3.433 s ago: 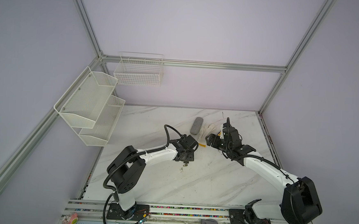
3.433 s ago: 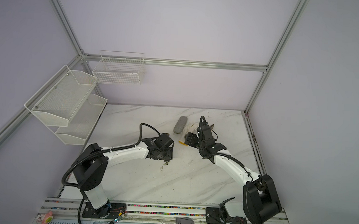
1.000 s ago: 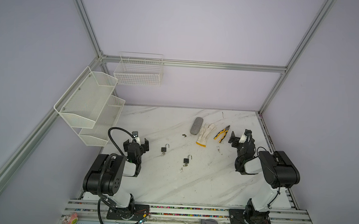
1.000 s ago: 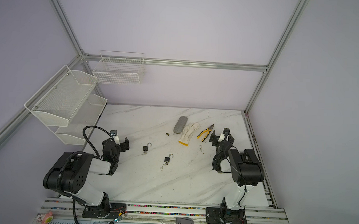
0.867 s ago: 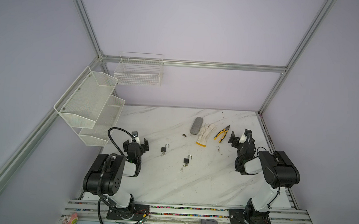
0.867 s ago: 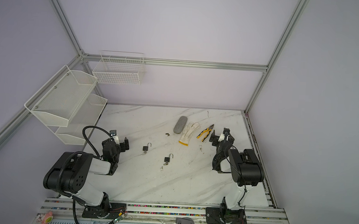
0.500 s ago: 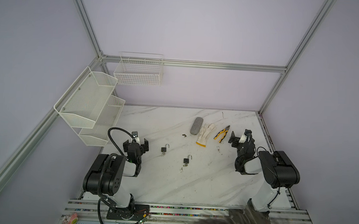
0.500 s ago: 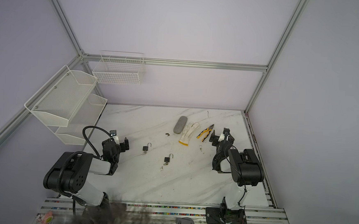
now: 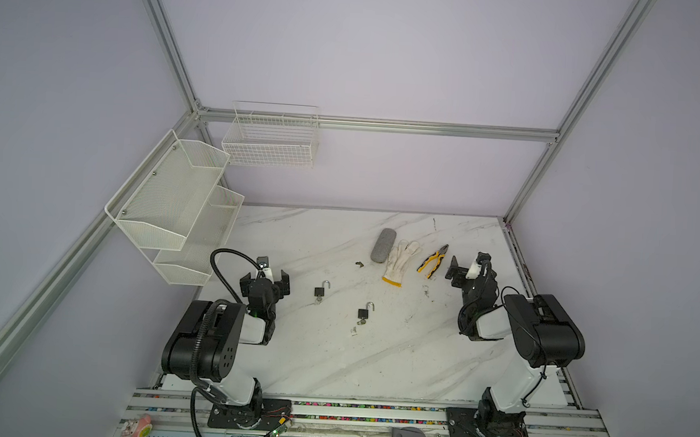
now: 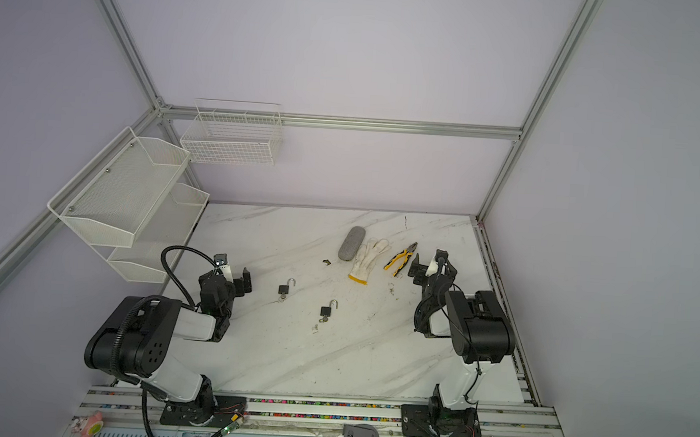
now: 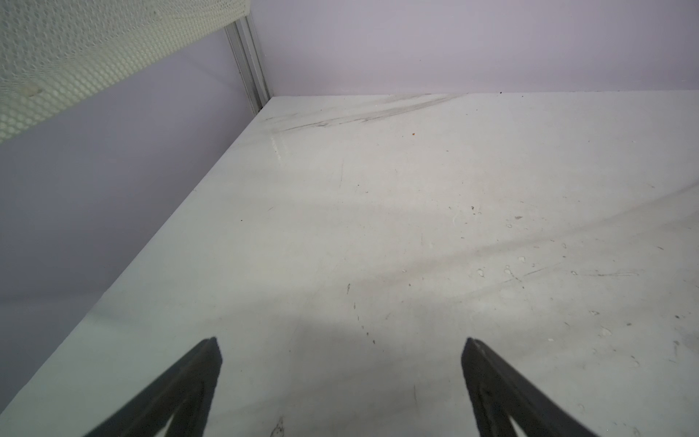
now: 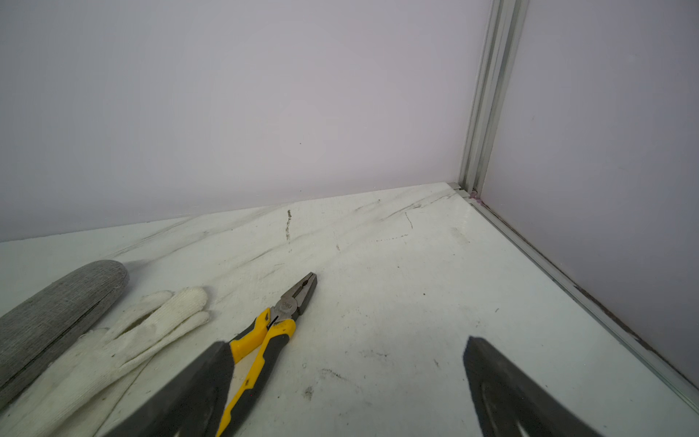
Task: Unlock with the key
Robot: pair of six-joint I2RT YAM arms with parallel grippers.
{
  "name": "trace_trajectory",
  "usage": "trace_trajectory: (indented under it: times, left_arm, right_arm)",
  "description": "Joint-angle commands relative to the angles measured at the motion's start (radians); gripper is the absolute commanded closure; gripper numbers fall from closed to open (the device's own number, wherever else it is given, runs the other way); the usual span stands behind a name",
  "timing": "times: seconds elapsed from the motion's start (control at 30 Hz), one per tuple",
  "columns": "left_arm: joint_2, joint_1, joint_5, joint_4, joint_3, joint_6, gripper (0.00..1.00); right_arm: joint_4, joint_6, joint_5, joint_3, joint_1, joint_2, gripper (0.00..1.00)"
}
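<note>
On the marble table (image 9: 372,366), the left gripper (image 9: 264,279) at nine o'clock and the right gripper (image 9: 468,268) at three o'clock sit folded by their bases, jaws wide apart and empty. Near the middle lie the left padlock (image 9: 319,291) and the centre padlock (image 9: 362,313), shackles apparently sprung, with the key (image 9: 360,322) seemingly at the latter's six-o'clock end. Unlocking looks done, so stay parked clear; any recheck needs one gripper pinning the body while the other turns.

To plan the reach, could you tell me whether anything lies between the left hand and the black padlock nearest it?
Nothing visible does: only bare white marble tabletop separates the open left hand from the small black padlock with its silver shackle.
</note>
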Motion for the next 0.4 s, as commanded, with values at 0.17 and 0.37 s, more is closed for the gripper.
trace_trajectory:
  times: [0.17,0.37]
  left_arm:
    - [-0.005,0.002,-0.012,0.040,0.048,0.002,0.00]
    - [-0.005,0.001,-0.012,0.038,0.050,0.002,0.00]
  right_arm:
    - [0.039,-0.018,0.001,0.005,0.000,-0.010,0.03]
    - [0.045,-0.019,-0.012,0.002,0.000,-0.010,0.03]
